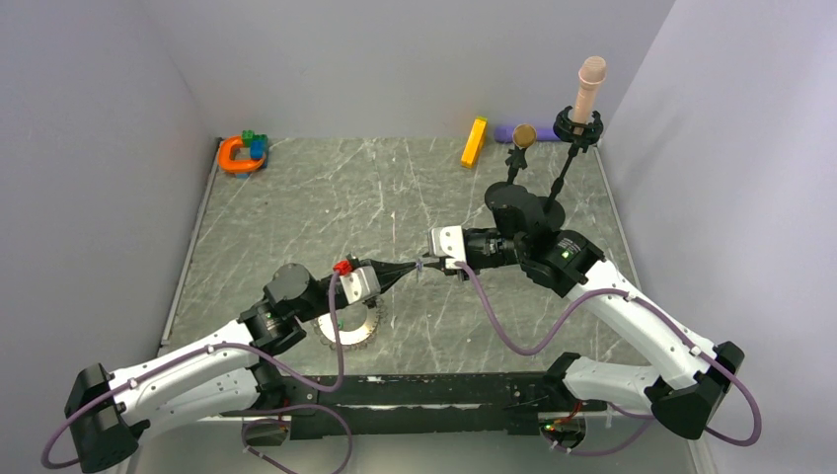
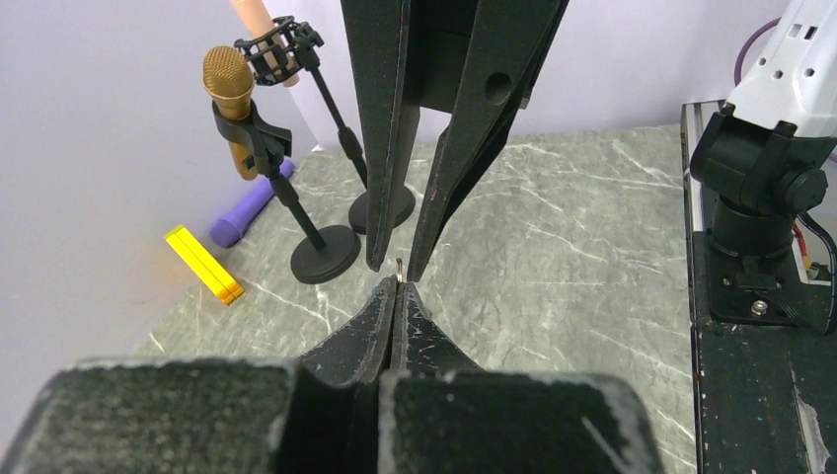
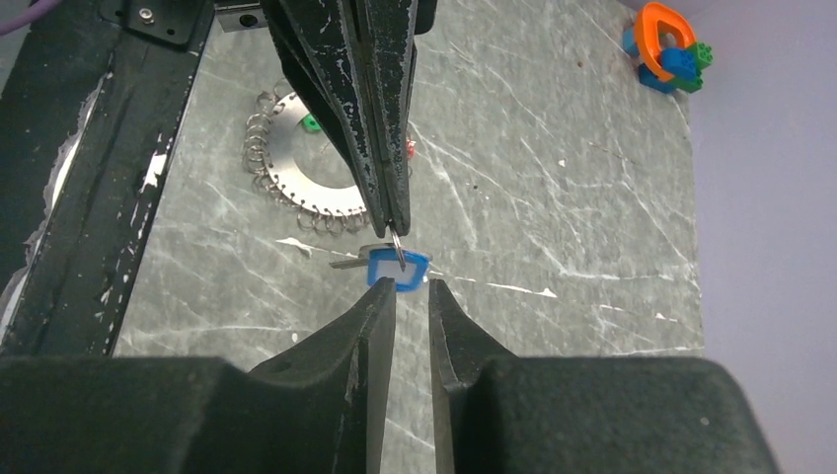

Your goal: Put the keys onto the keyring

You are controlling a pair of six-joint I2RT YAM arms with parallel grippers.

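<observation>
Keyring [image 3: 301, 173], flat toothed silvery metal, lies on stone tabletop [image 3: 553, 197] at eight o'clock from blue-headed key [image 3: 398, 269]; left gripper [image 3: 397, 225] pinches its wire loop, right gripper [image 3: 412, 288] fingers slightly apart.

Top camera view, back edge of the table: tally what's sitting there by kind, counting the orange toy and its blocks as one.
Microphones on stands: 2
Yellow bar: 1
Purple cylinder: 1
Orange horseshoe toy with blocks: 1
Total: 5
</observation>
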